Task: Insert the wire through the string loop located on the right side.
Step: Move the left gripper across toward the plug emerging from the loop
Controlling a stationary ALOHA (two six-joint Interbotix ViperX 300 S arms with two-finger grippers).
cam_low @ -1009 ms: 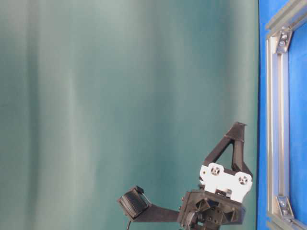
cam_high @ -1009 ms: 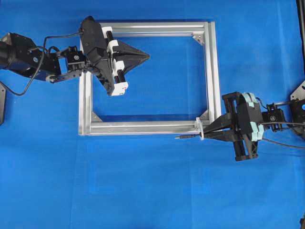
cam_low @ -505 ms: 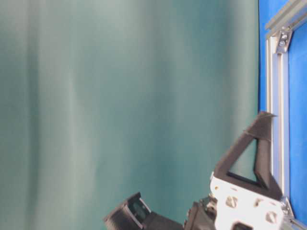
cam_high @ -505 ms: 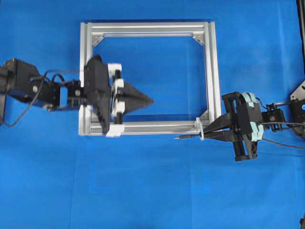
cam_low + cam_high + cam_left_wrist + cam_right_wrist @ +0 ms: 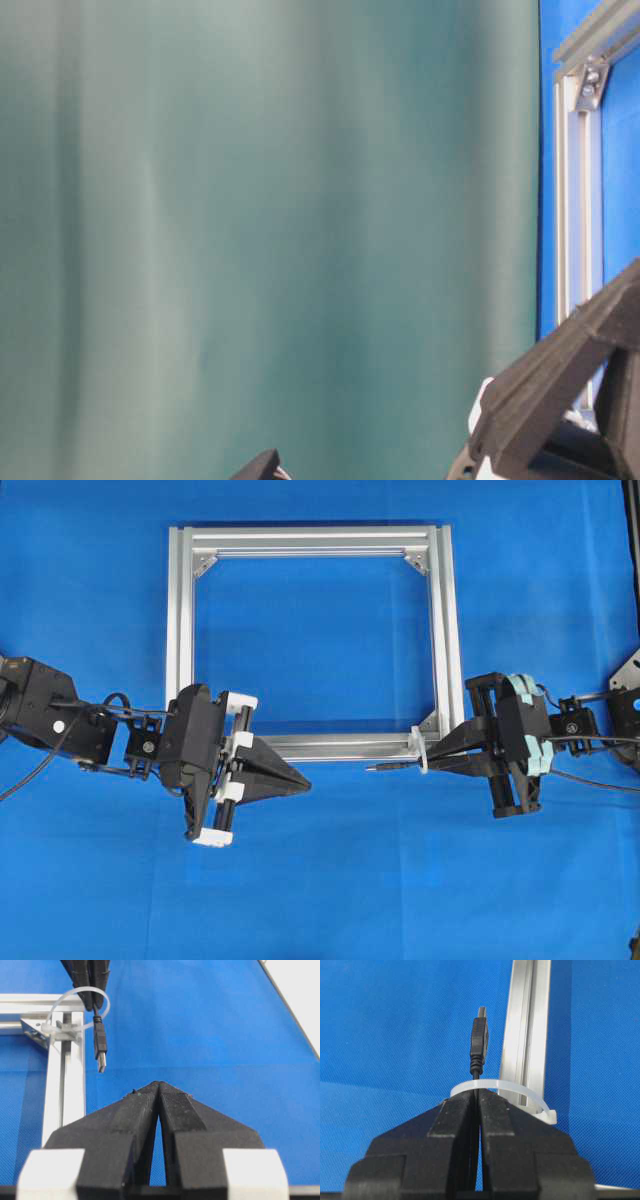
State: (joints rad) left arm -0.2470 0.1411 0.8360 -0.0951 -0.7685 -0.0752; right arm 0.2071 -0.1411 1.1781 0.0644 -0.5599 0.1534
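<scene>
The thin black wire point(image 5: 400, 767) passes leftward through the small white string loop point(image 5: 423, 760) at the silver frame's point(image 5: 300, 540) lower right corner. Its metal plug tip point(image 5: 378, 769) sticks out just past the loop. My right gripper point(image 5: 433, 761) is shut on the wire right behind the loop. In the right wrist view the plug point(image 5: 479, 1040) stands beyond the loop point(image 5: 495, 1084), above my shut gripper point(image 5: 478, 1096). My left gripper point(image 5: 306, 780) is shut and empty, left of the plug, pointing toward it. The left wrist view shows the plug point(image 5: 100, 1047) hanging out of the loop point(image 5: 75, 1000).
The square aluminium frame lies flat on the blue cloth, with triangular brackets point(image 5: 414, 558) in its corners. The left arm lies over the frame's lower left corner. In the table-level view a black finger point(image 5: 560, 390) of the left gripper covers part of the frame rail point(image 5: 575, 200).
My left arm has swung from the frame's upper left down to its lower left corner, still shut. The right gripper, wire and loop have stayed put.
</scene>
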